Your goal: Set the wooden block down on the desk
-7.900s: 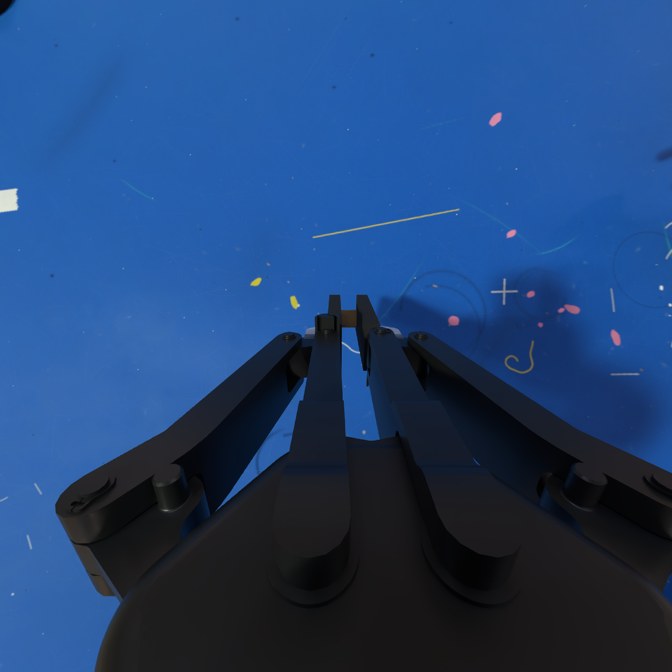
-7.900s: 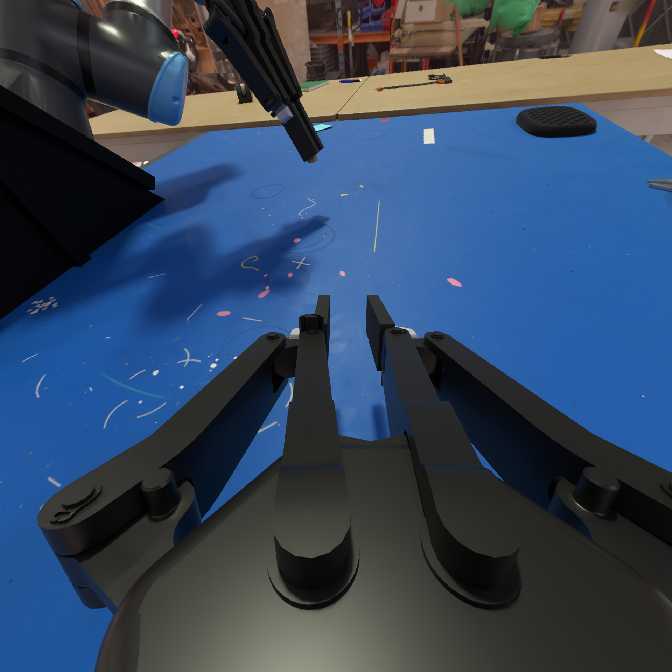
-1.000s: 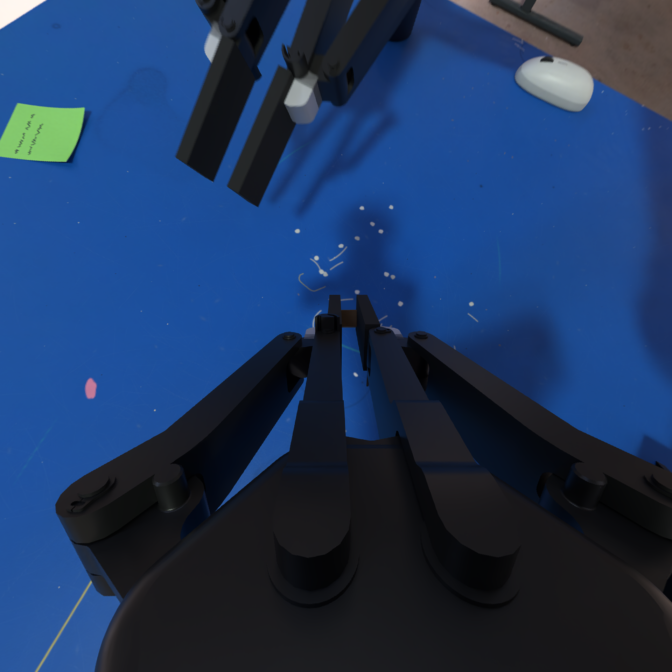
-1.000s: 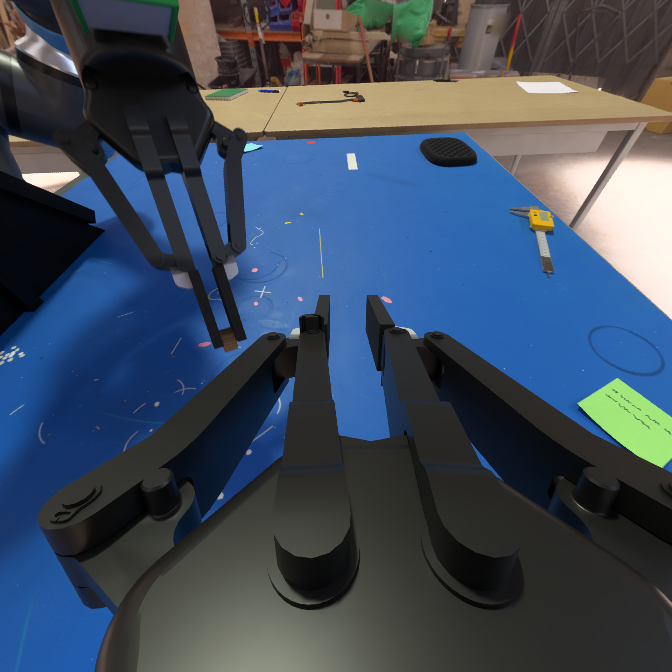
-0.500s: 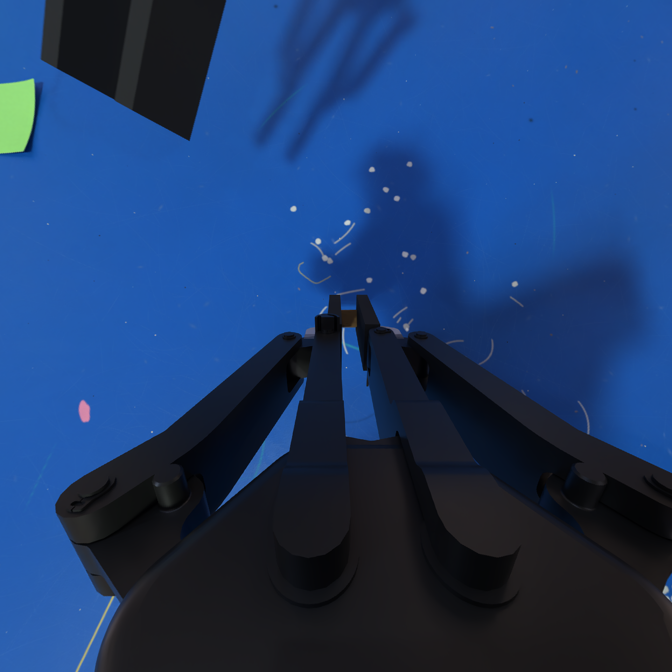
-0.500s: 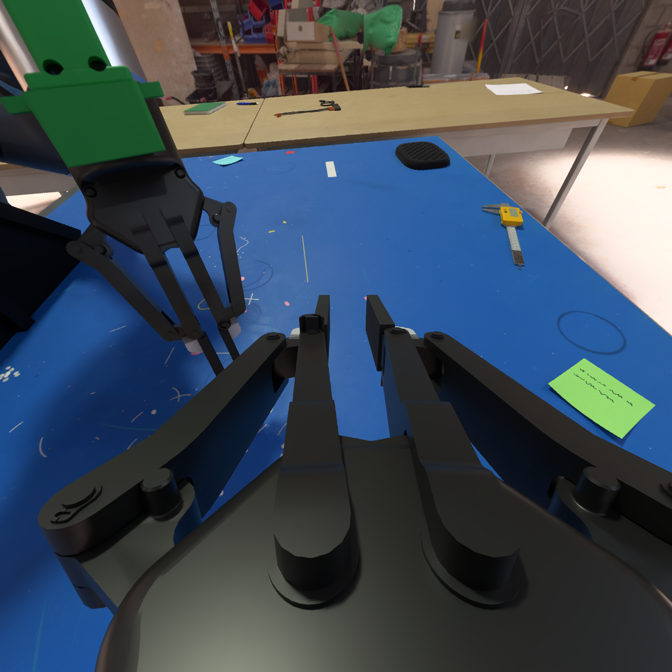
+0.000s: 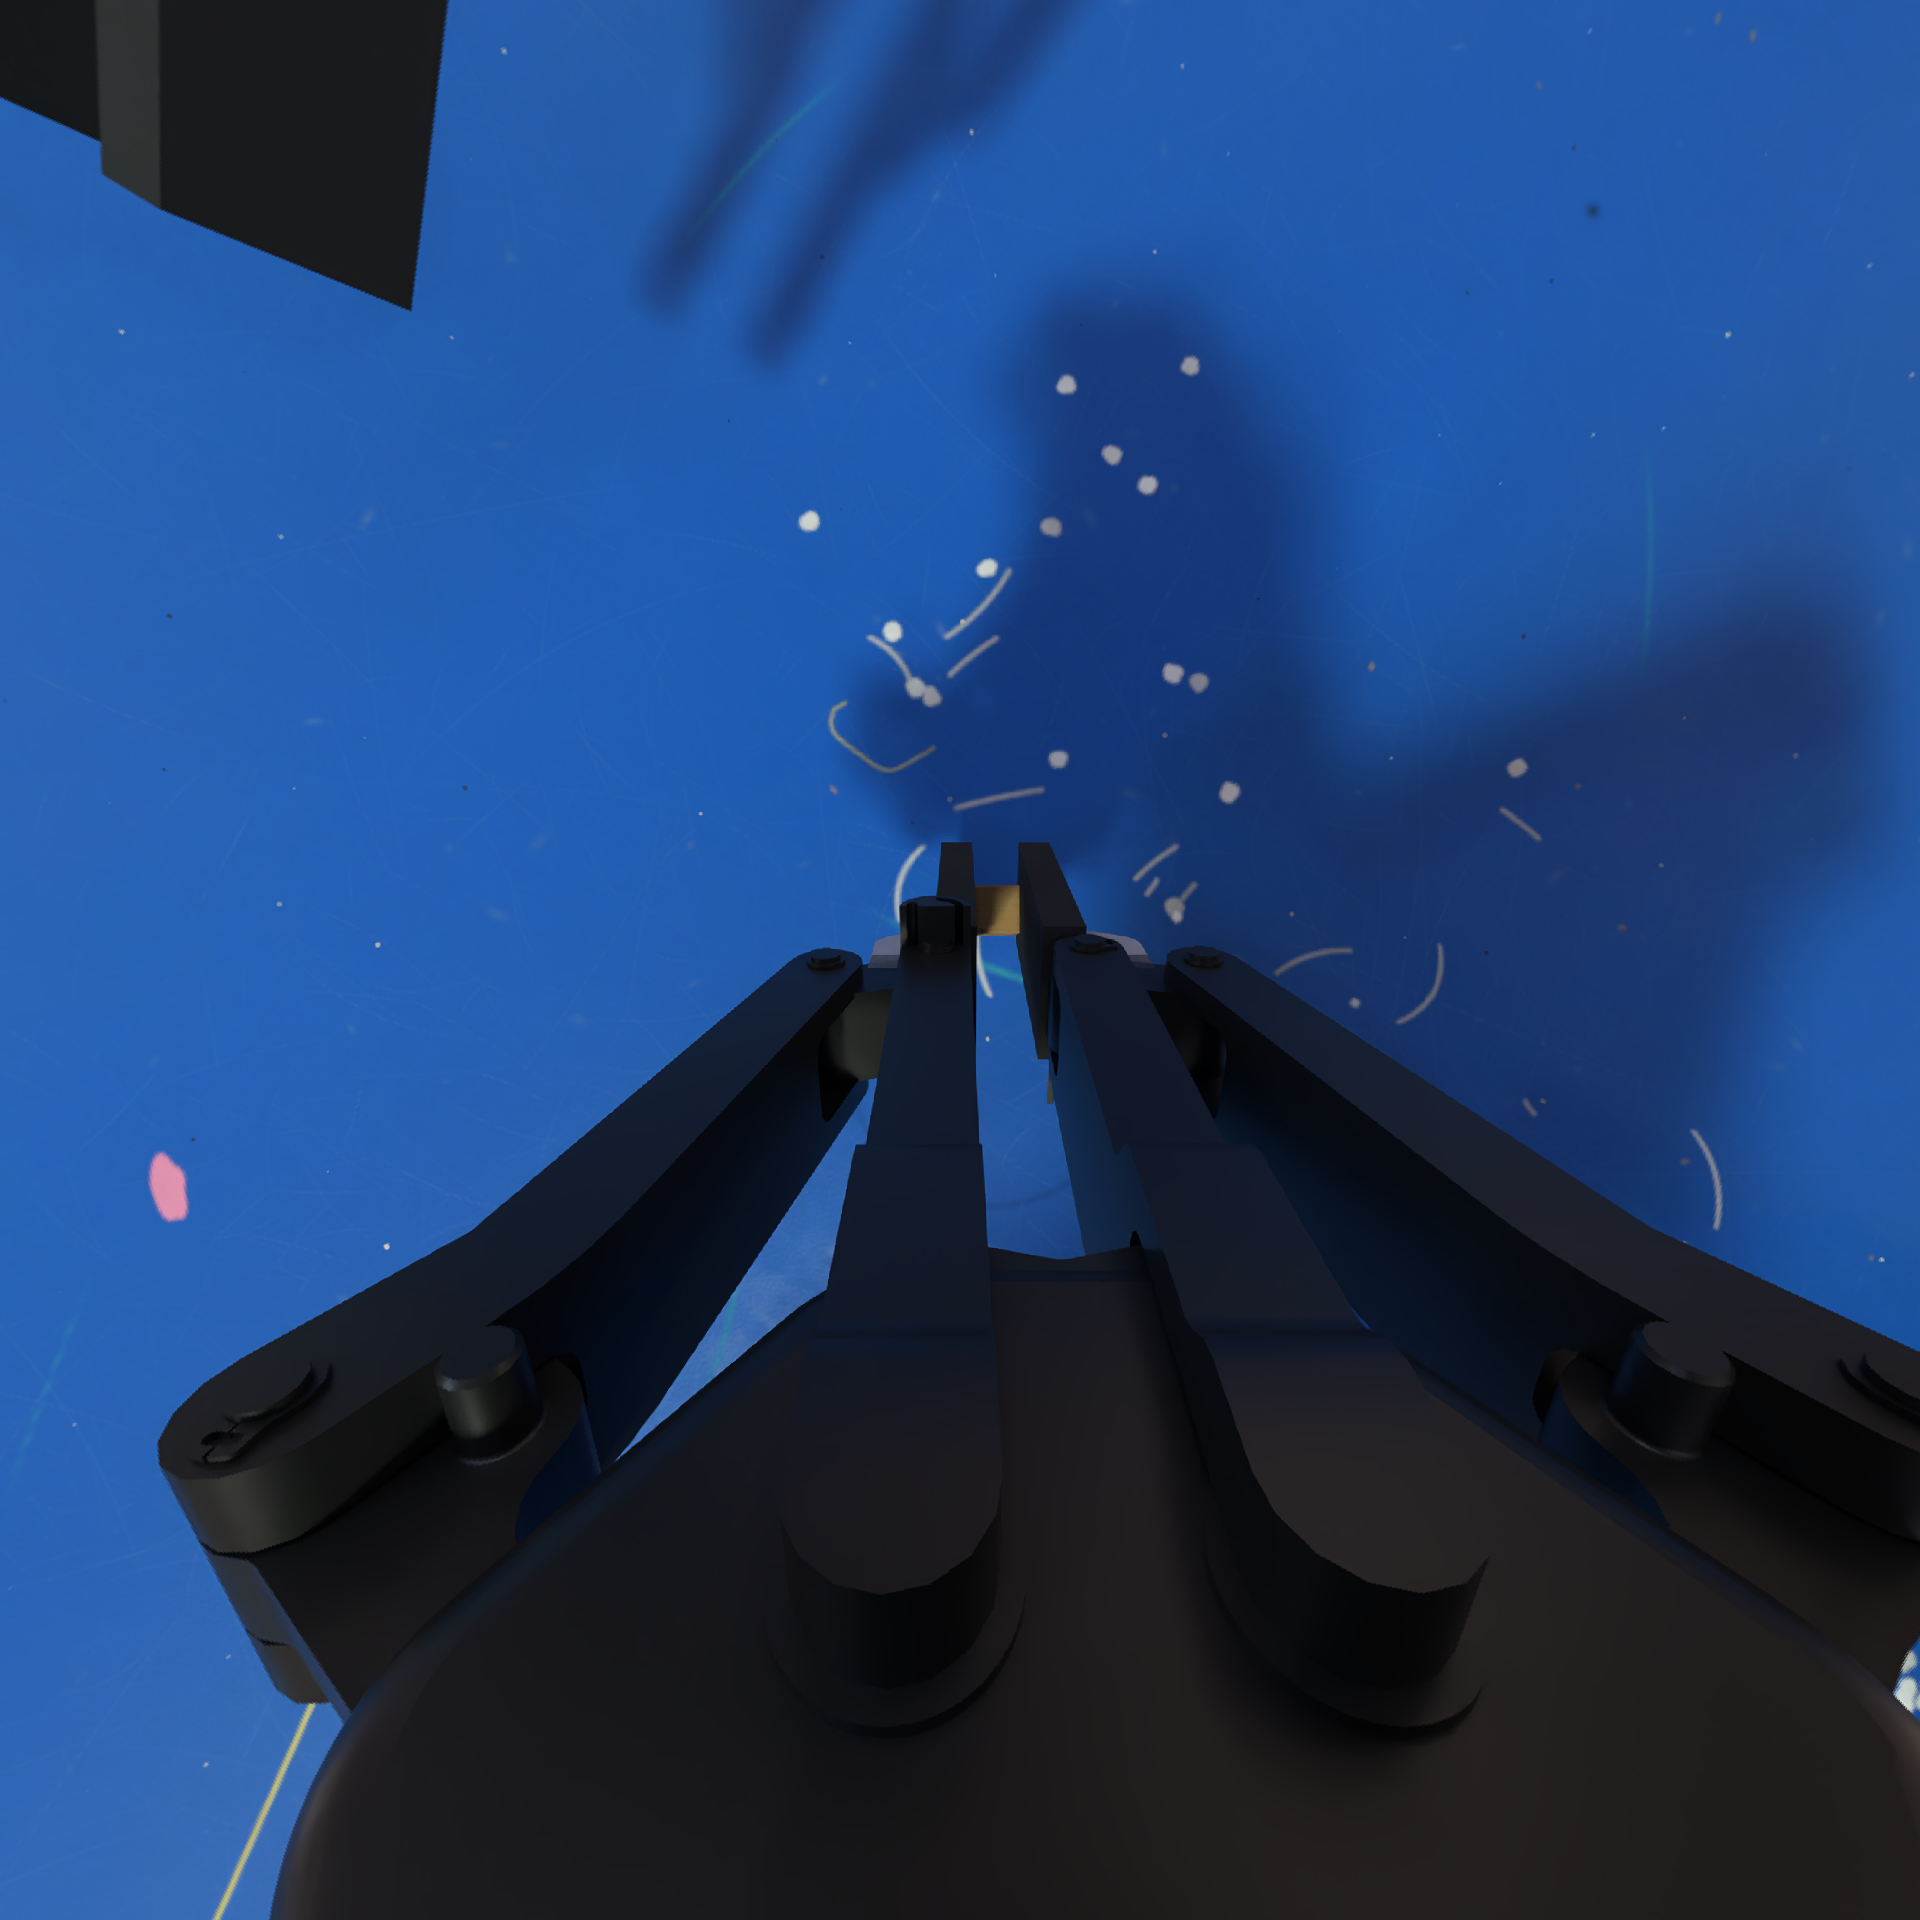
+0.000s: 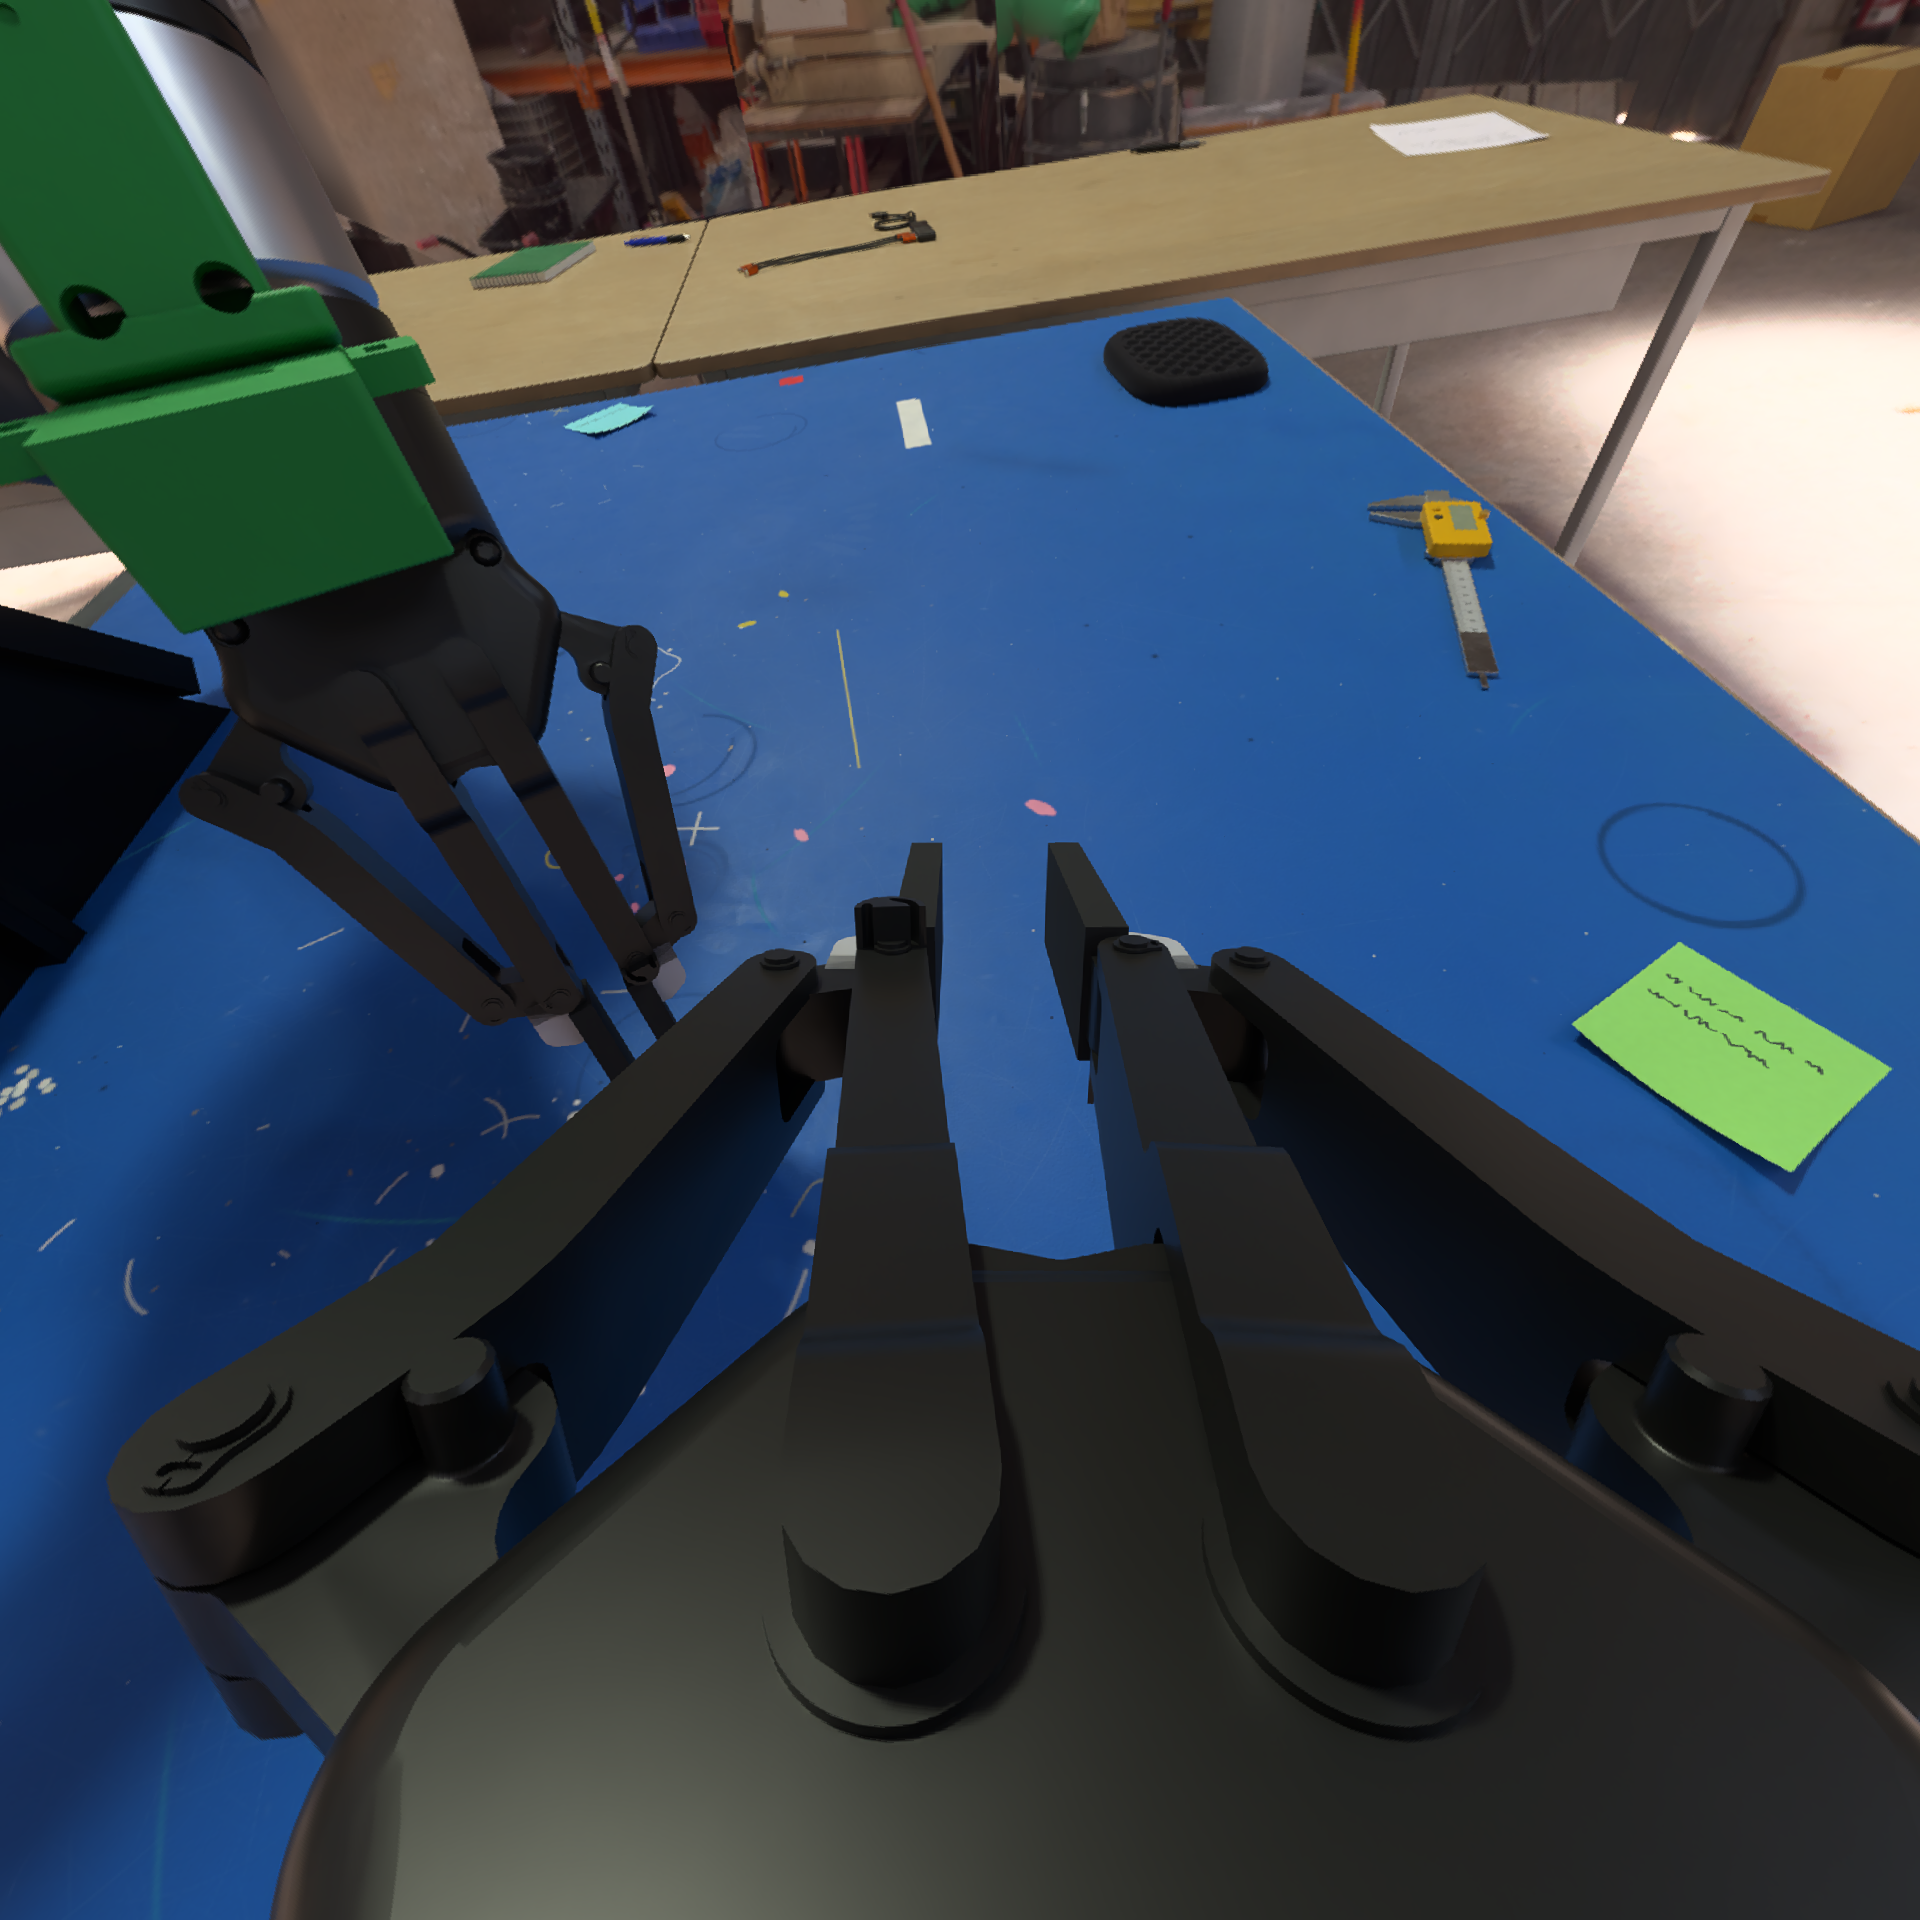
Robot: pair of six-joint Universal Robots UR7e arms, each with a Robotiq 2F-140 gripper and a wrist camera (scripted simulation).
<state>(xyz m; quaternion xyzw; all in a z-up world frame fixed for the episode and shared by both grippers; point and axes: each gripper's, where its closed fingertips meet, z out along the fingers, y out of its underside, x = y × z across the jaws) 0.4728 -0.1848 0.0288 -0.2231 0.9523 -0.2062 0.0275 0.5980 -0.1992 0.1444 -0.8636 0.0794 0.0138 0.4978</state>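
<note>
Your left gripper (image 7: 995, 868) has its 2 black fingers nearly together, pinching the small tan wooden block (image 7: 997, 908) between the tips — low over the scuffed blue desk (image 7: 416, 727), though whether the block touches it can't be told. Your right gripper (image 8: 994, 878) hangs beside it with a modest gap between its fingers, holding nothing. Off to its right you have a yellow-bodied steel caliper (image 8: 1457, 561) and a lime-green sticky note (image 8: 1730, 1055).

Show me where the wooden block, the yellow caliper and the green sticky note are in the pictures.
wooden block (image 7: 997, 908): left wrist view, on its tan face showing between the left claw's fingers.
yellow caliper (image 8: 1456, 530): right wrist view, on its yellow body.
green sticky note (image 8: 1733, 1054): right wrist view, on the middle of the paper.
</note>
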